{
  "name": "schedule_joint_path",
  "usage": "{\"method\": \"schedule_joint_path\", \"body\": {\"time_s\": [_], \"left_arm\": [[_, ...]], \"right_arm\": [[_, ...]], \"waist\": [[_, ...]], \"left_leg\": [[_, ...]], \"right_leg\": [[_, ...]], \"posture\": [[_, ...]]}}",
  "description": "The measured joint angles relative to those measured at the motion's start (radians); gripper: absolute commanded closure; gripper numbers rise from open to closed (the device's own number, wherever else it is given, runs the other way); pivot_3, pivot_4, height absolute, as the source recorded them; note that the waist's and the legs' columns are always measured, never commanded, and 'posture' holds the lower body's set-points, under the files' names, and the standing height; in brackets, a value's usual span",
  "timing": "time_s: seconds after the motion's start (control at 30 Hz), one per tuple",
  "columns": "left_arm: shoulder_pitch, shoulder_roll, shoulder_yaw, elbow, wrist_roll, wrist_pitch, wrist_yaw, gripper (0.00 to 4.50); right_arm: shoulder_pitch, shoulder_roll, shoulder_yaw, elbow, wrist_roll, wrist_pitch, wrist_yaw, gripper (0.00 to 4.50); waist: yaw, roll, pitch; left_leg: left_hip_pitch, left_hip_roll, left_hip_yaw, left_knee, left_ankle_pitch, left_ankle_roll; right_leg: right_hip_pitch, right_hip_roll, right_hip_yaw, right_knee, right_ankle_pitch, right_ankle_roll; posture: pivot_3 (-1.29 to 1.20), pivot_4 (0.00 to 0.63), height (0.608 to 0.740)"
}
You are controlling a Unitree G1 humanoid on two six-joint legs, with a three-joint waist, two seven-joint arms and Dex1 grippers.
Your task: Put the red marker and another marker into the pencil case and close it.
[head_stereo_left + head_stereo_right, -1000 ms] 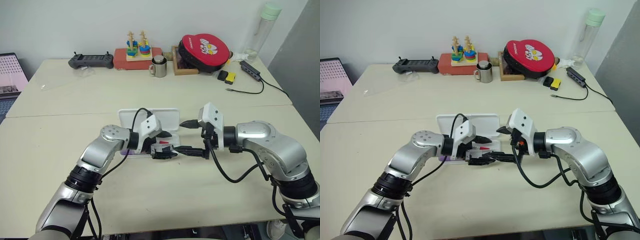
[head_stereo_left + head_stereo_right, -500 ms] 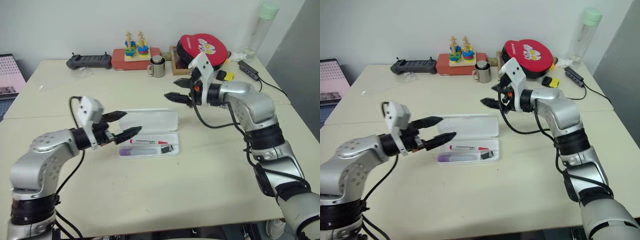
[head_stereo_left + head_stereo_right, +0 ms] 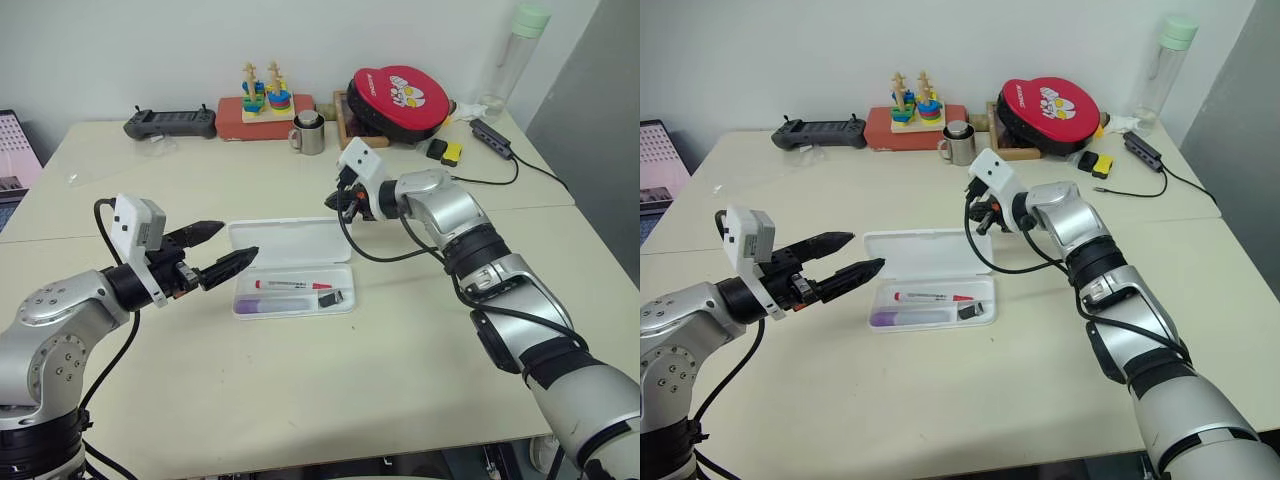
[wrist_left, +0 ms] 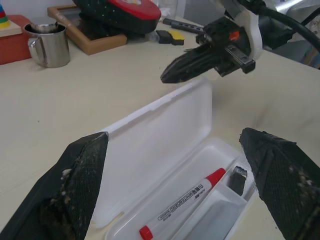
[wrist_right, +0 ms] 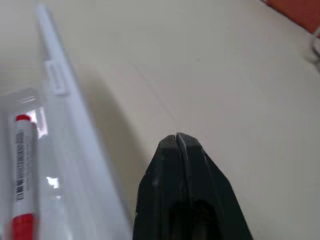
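The pencil case (image 3: 290, 243) lies open at the table's centre, its lid tilted up behind the tray. In the tray rest the red marker (image 3: 291, 285) and, nearer me, the purple-capped marker (image 3: 268, 306); a small black stub (image 3: 330, 298) sits at the tray's right end. My left gripper (image 3: 238, 240) hovers open just left of the case, fingers (image 4: 75, 192) wide and empty. My right gripper (image 3: 332, 204) is shut on nothing, its tip (image 4: 169, 76) close above the lid's far right corner; whether it touches the lid I cannot tell.
Along the table's far edge stand a black controller (image 3: 168, 122), a stacking toy on a red box (image 3: 262, 100), a metal mug (image 3: 312, 133), a red round pad on a wooden frame (image 3: 400, 92), a bottle (image 3: 515, 50) and cables (image 3: 495, 142).
My left gripper has pulled out of the case to its left, staying open. My right gripper has swung from beside the tray to behind the lid and snapped shut.
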Motion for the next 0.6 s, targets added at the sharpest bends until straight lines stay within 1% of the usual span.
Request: {"method": "schedule_joint_path", "body": {"time_s": [0.1,0.27,0.43,0.6], "left_arm": [[0.004,0.013,0.004,0.0,-0.019,0.007,0.0,0.0],[0.043,0.034,0.005,-0.027,-0.066,0.016,-0.02,0.0],[0.12,0.09,0.002,-0.058,-0.091,0.029,-0.056,0.0],[0.131,0.098,-0.001,-0.058,-0.091,0.029,-0.064,0.0]], "right_arm": [[0.058,-0.016,0.039,-0.099,0.005,0.017,0.088,4.49],[0.157,-0.08,0.097,-0.32,0.012,0.075,0.202,4.49],[0.248,-0.093,0.177,-0.451,-0.028,0.109,0.207,4.49],[0.277,-0.104,0.226,-0.502,-0.075,0.111,0.19,4.49]], "waist": [[0.0,0.0,0.0],[0.003,0.0,0.0],[0.004,0.0,0.0],[0.008,0.0,0.0]], "left_leg": [[0.0,-0.001,0.0,0.0,0.0,0.0],[0.0,0.0,0.0,0.0,0.0,0.0],[0.001,0.0,0.001,-0.001,0.0,0.0],[0.001,0.0,0.001,0.0,0.0,0.0]], "right_leg": [[0.0,0.0,0.001,0.0,0.0,0.0],[0.0,0.0,0.0,0.0,0.0,0.0],[0.0,0.0,0.001,0.0,0.0,0.0],[0.0,0.0,0.001,0.0,0.0,0.0]], "posture": [[0.0,0.15,0.74],[0.0,0.15,0.74],[0.0,0.15,0.74],[0.0,0.15,0.74]]}}
